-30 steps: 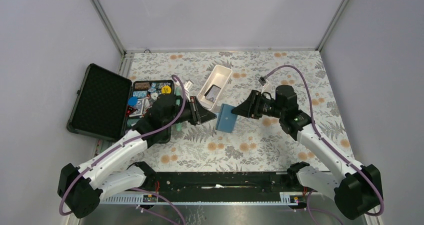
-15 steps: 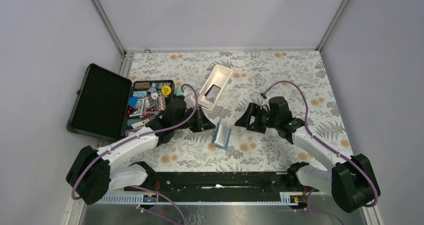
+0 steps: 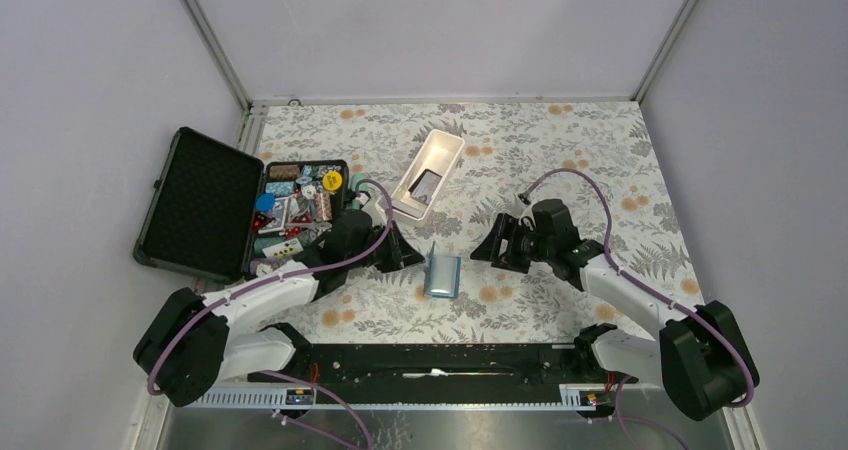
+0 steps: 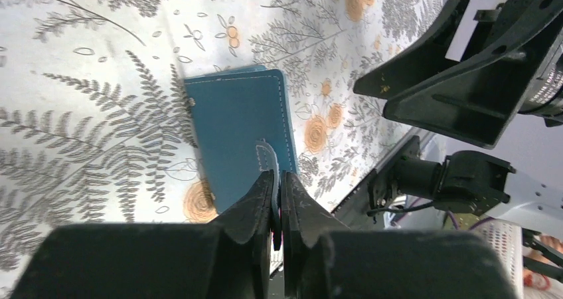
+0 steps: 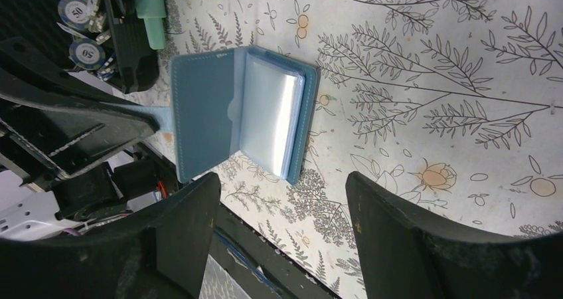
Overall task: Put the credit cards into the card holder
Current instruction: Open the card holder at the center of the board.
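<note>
Left wrist | left fingers [image 4: 277, 187] pinched on tab [image 4: 265, 154] of card holder [image 4: 234, 123], it seems | right fingers [image 3: 492, 244] spread wide, apart from it

card holder [image 4: 234, 123] tab [image 4: 265, 154]: tip hid in L hand [image 4: 277, 202] | tray [image 3: 443, 148] item [image 3: 427, 184]: unclear

Only legible txt: "50" on blue chip [image 5: 72, 9].

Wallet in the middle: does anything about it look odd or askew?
The wallet isn't lying flat: the left tool pinches its snap tab, holding the cover half open over the clear pages. Nothing looks spilled or damaged.
</note>
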Robot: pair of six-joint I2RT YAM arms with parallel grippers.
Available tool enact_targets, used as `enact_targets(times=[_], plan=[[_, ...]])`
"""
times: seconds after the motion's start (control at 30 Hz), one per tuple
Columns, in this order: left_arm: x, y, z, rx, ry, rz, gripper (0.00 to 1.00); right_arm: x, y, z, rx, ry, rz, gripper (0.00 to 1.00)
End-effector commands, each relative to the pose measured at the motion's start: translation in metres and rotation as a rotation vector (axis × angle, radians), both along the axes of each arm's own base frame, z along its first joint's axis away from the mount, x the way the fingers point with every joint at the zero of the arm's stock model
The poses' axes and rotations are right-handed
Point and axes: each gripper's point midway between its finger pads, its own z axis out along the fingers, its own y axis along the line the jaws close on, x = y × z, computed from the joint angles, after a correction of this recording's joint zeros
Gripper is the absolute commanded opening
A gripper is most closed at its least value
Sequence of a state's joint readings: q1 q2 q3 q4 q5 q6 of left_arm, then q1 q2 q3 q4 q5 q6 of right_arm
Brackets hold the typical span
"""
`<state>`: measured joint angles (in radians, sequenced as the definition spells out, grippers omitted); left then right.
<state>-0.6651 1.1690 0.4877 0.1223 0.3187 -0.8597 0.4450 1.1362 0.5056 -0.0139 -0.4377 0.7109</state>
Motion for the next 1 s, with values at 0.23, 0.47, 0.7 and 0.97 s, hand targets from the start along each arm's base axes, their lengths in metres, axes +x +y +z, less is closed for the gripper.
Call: enact_targets(times=[0.23, 0.47, 0.7, 0.97], plan=[[0.01, 0.032, -0.023, 0.117, -0.051, 0.092, 0.0, -0.002, 0.024, 0.006, -0.012, -0.017, 0.036, 0.61], [0.013, 0.052, -0.038, 0.225, -0.032, 0.141, 0.0, -0.007, 0.053, 0.005, 0.013, -0.023, 0.087, 0.54], [0.013, 0.061, -0.048, 0.287, -0.019, 0.143, 0.0, -0.003, 0.072, -0.004, 0.014, -0.01, 0.119, 0.47], [0.014, 0.063, -0.052, 0.307, -0.012, 0.144, 0.0, 0.001, 0.083, -0.021, -0.035, 0.018, 0.129, 0.42]])
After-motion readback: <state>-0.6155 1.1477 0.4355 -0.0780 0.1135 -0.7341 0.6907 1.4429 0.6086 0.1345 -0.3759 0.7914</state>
